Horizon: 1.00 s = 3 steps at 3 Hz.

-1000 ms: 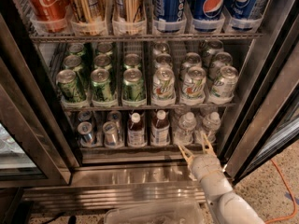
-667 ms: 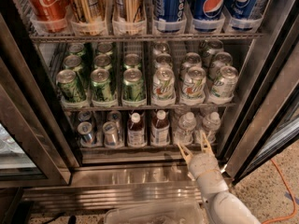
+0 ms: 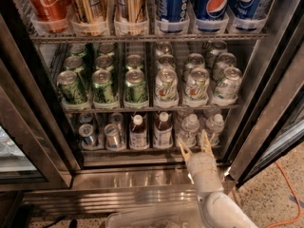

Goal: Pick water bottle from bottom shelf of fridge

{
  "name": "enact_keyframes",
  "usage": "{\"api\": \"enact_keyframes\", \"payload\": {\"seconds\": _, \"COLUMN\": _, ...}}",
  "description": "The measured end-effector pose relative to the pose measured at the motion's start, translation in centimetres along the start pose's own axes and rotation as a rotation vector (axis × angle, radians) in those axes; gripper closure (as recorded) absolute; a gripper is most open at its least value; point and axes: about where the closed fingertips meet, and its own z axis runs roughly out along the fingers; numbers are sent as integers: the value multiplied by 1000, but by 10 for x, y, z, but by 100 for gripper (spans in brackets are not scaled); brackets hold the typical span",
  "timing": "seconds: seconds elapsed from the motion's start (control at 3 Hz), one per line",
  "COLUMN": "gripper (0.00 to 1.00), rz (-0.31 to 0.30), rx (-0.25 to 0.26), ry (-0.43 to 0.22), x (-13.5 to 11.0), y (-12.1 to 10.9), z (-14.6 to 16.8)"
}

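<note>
The fridge stands open in the camera view. Its bottom shelf holds two clear water bottles with white caps at the right: one in front of my gripper and one beside it. My gripper is at the shelf's front rail, just below and in front of the left water bottle. Its two tan fingers are spread open and hold nothing. The white arm rises from the lower right.
Two labelled bottles of brown drink and several silver cans share the bottom shelf at left. Green and Diet cans fill the middle rack; cola and Pepsi cans the top. The steel base panel lies below, the door at right.
The gripper has moved slightly forward toward the left water bottle. Nothing else has moved.
</note>
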Motion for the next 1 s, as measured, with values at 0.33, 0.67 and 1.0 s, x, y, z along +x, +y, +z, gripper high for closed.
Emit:
{"api": "enact_keyframes", "payload": {"seconds": 0.33, "gripper": 33, "rz": 8, "rx": 17, "ry": -3, "x": 0, "y": 2, "z": 5}}
{"api": "enact_keyframes", "payload": {"seconds": 0.67, "gripper": 33, "rz": 16, "rx": 26, "ry": -3, "x": 0, "y": 3, "z": 10}}
{"api": "enact_keyframes", "payload": {"seconds": 1.0, "gripper": 33, "rz": 31, "rx": 32, "ry": 1, "x": 1, "y": 3, "z": 15}}
